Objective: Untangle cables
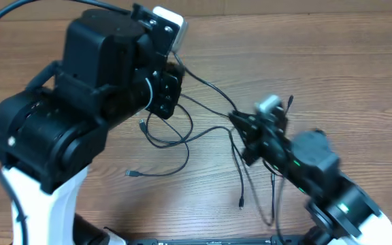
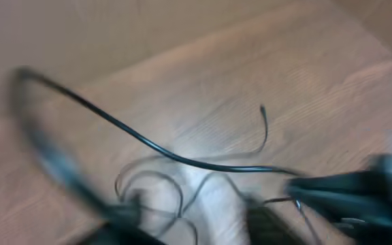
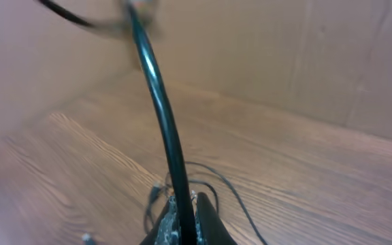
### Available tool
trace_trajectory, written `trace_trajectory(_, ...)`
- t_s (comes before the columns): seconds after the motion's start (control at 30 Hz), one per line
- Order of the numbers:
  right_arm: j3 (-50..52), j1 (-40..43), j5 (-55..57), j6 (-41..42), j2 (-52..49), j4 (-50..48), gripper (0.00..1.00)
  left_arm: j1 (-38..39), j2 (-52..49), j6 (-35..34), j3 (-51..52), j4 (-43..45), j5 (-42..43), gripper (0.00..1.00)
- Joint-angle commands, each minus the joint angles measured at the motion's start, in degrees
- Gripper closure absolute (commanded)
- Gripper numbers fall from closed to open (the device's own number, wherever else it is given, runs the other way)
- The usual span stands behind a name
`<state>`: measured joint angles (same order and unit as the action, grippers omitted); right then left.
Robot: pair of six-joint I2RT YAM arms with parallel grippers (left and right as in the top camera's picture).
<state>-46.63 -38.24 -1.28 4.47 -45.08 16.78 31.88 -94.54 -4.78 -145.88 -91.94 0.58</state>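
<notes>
Several thin black cables (image 1: 172, 139) lie in loose loops on the wooden table between my two arms. One strand (image 1: 209, 87) runs from beside my left gripper (image 1: 167, 95) to my right gripper (image 1: 237, 121). In the right wrist view my right gripper (image 3: 186, 211) is shut on a black cable (image 3: 158, 102) that rises away from it. The left wrist view is blurred. There the fingers of my left gripper (image 2: 196, 221) stand apart with cable loops (image 2: 155, 187) on the table between them. A strand (image 2: 182, 160) crosses above them to the right gripper (image 2: 332, 190).
Loose plug ends lie at the front left (image 1: 131, 174) and the front middle (image 1: 241, 203). Another strand (image 1: 272, 197) hangs under the right arm. A white block (image 1: 169, 17) sits on the left arm's wrist.
</notes>
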Motion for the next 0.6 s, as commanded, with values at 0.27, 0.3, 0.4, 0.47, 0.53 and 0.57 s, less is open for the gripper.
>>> trace_trajectory(0.27, -1.0, 0.1, 13.3, 6.4, 17.2, 14.0, 0.96, 0.4, -9.4, -2.1, 0.0, -4.9, 6.8, 0.00)
trace_trajectory(0.3, -1.4, 0.1, 15.1, 6.4, 17.1, 15.3, 0.96, 0.4, -9.6, -2.1, 0.0, -4.9, 6.8, 0.00)
trace_trajectory(0.4, -3.8, 0.1, 16.7, 6.4, 16.6, 18.9, 0.96, 0.4, -9.6, -2.6, 0.0, -4.9, 7.0, 0.00)
trace_trajectory(0.47, -5.9, 0.1, 18.2, 6.4, 16.4, 19.8, 0.96, 0.4, -9.6, -3.2, 0.0, -4.9, 7.0, 0.00)
trace_trajectory(0.53, -8.4, 0.1, 22.5, 6.3, 16.2, 20.0, 0.96, 0.4, -9.6, -4.1, 0.0, -4.9, 7.0, 0.00)
trace_trajectory(0.57, -9.8, 0.1, 24.7, 5.6, 16.0, 19.9, 0.96, 0.4, -9.6, -4.9, 0.0, -4.9, 7.0, 0.00)
